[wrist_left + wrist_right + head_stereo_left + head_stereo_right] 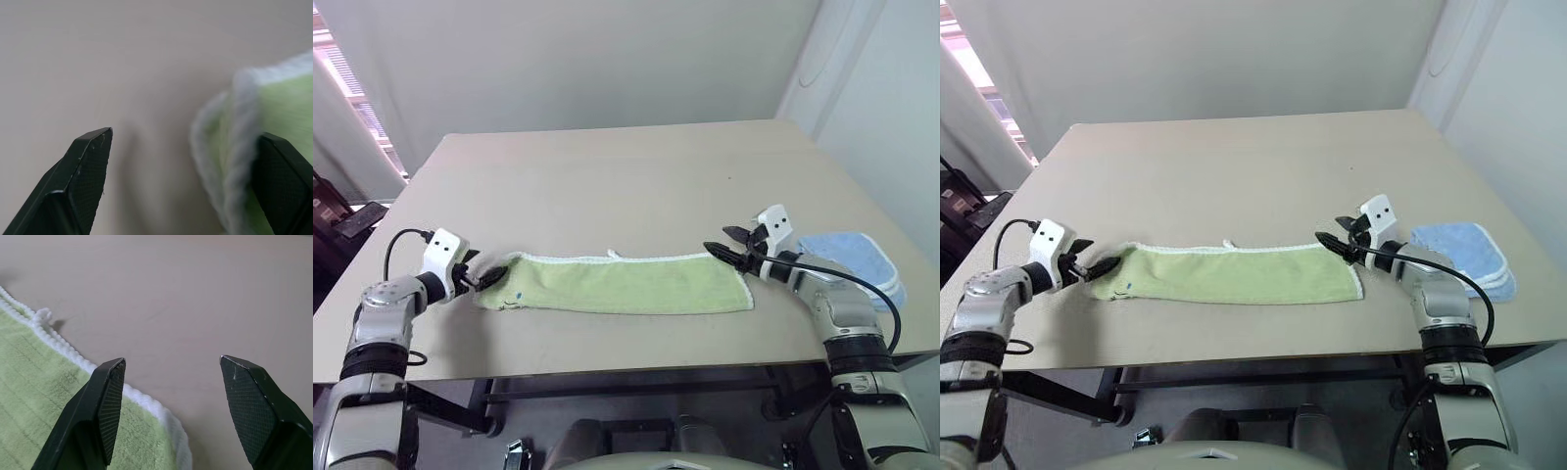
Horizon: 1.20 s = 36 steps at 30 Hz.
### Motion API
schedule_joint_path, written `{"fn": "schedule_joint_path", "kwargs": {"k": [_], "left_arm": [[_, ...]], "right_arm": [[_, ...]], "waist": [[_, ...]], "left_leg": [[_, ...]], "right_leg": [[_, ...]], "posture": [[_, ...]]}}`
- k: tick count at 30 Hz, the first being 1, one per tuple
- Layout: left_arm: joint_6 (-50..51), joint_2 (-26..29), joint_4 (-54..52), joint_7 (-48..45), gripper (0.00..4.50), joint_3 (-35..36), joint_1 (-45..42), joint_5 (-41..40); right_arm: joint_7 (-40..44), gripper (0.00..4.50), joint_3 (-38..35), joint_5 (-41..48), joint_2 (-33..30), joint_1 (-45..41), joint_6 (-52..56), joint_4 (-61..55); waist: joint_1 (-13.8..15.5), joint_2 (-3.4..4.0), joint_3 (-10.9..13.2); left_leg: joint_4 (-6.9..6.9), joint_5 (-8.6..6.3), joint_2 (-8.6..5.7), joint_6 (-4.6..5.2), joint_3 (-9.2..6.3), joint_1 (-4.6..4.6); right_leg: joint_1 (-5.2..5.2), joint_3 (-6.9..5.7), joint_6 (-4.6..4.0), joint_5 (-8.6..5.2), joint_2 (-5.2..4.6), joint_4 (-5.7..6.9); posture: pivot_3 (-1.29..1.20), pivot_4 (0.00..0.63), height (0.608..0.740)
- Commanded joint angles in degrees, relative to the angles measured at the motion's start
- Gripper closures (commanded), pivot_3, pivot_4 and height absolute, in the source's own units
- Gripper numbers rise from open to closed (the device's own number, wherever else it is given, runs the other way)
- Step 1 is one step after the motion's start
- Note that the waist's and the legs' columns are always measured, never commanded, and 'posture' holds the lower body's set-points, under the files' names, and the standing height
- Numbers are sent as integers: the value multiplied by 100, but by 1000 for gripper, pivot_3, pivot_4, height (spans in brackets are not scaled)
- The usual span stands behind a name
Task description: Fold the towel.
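At the near table edge you have one towel point(617, 284), a long green strip lying flat between two grippers. The left gripper point(482, 278) stands spread at the towel's left end, gripping nothing; the right gripper point(728, 251) stands spread just over the right end, also empty. Expect soft, light, limp terry that sags and drags rather than slides; take it by the stitched white edging at the end corners. Farther right lies one stack of blue cloths point(862, 257). The table point(626, 176) beyond is bare.

Beige table point(607, 176): towel point(617, 284), blue cloth point(857, 257)
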Motion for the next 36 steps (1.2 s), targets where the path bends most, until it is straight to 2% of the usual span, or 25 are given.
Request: {"fn": "schedule_joint_path", "kwargs": {"k": [1, 4, 9, 13, 17, 21, 23, 25, 28, 34, 36], "left_arm": [[-59, 33, 251, 373, 217, 147, -273, 28], [-52, 39, 138, 328, 217, 216, -193, -106], [989, 207, -1416, -688, 217, 403, 494, -895], [1773, 523, -2687, -1184, 217, 536, 1220, -1354], [2317, 601, -3570, -1189, 217, 779, 1620, -1740], [2367, 518, -4267, -1207, 217, 815, 1888, -1939], [2083, 490, -4460, -1215, 217, 619, 2023, -1745], [1851, 458, -4562, -1216, 217, 372, 2124, -1535], [1915, 333, -4778, -1239, 217, 222, 2127, -1653], [1727, 101, -4860, -1193, 217, -316, 1981, -1365], [1649, 55, -4809, -1199, 217, -457, 1932, -1268]], "right_arm": [[15, 1294, -105, 93, -68, -38, 112, -207], [16, 1294, -253, 263, -132, 112, 402, -371], [138, 1294, -531, 758, -431, 202, 1517, -607], [162, 1294, -701, 1202, -721, 69, 2811, -613], [488, 1294, -1098, 2112, -1145, -134, 4799, -405], [523, 1294, -1603, 2736, -1267, -182, 6096, -153], [384, 1294, -1953, 2913, -1263, -157, 6636, -48], [304, 1294, -2199, 3032, -1294, -60, 6986, -85], [250, 1294, -2445, 3271, -1379, 122, 7334, -74], [-193, 1294, -2203, 4327, -1332, 836, 7399, -370], [-475, 1294, -2129, 4430, -1206, 978, 7399, -494]], "waist": [[-9, 0, 0], [-4, -1, -1], [-5, -1, 0], [-26, -1, 0], [-2, 3, 1], [15, 1, 2], [14, 0, 2], [15, 1, 2], [15, 1, 2], [10, -1, 3], [-15, -2, 3]], "left_leg": [[-1, 0, 0, 0, 3, 0], [-4, 0, -1, 0, 4, -2], [-2, 0, -1, 0, 5, -8], [-4, -1, 2, 0, 5, -9], [-1, -1, 6, 1, 3, -7], [3, -1, 4, 1, 5, -7], [2, -1, 5, 1, 5, -8], [0, -1, 4, 1, 9, -8], [0, -1, 4, 1, 11, -9], [1, -1, 4, 2, 13, -4], [3, -1, 6, 2, 17, -1]], "right_leg": [[-1, 2, 0, 0, -1, -1], [-3, 3, 0, 0, -2, -2], [-7, 5, -1, 0, -6, -2], [-9, 6, -11, -6, -10, -3], [-8, 5, -23, -16, -10, -1], [-1, 5, -22, -19, -13, -7], [-1, 5, -22, -19, -12, -10], [-1, 5, -22, -19, -14, -12], [-1, 6, -21, -20, -12, -13], [8, 6, -6, -28, -11, -16], [9, 7, -6, -28, -8, -15]], "posture": [[0, 0, 740], [0, 0, 740], [0, 0, 740], [0, 0, 740], [0, 0, 740], [0, 0, 740], [0, 0, 740], [0, 0, 740], [0, 0, 740], [0, 0, 740], [0, 0, 740]]}}
